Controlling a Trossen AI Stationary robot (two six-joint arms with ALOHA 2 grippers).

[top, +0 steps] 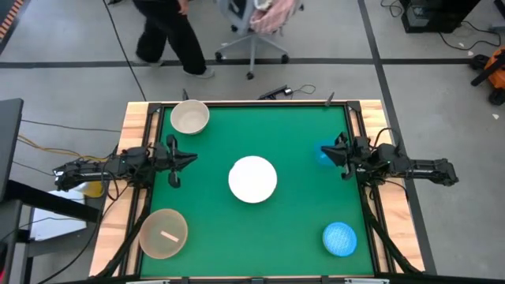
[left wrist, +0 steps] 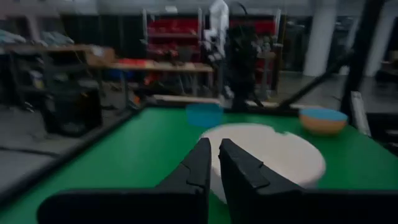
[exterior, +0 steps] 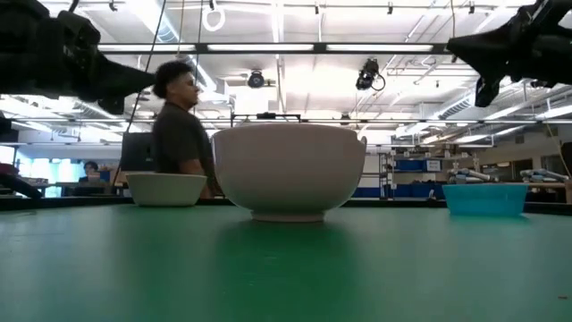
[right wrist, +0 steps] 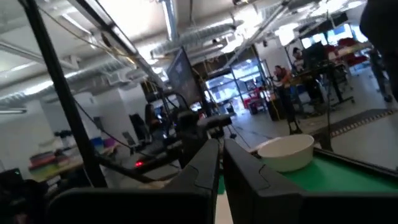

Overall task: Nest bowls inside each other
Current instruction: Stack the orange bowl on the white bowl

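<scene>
Closest to my low camera, the large white bowl (exterior: 288,170) sits mid-table (top: 300,229). From above I see the cream bowl (top: 189,117) at the far left corner, the tan-orange bowl (top: 163,233) at the near left corner, and the speckled blue bowl (top: 339,238) near the right corner. Left gripper (top: 192,158) and right gripper (top: 325,151) hover with jaws nearly together, holding nothing.

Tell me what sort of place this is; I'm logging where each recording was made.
Probably a robotics lab or workshop: a green-topped table with bowls stands on an open floor, an office chair is behind it, and exposed ceiling ducts and stocked shelves fill the room.
</scene>
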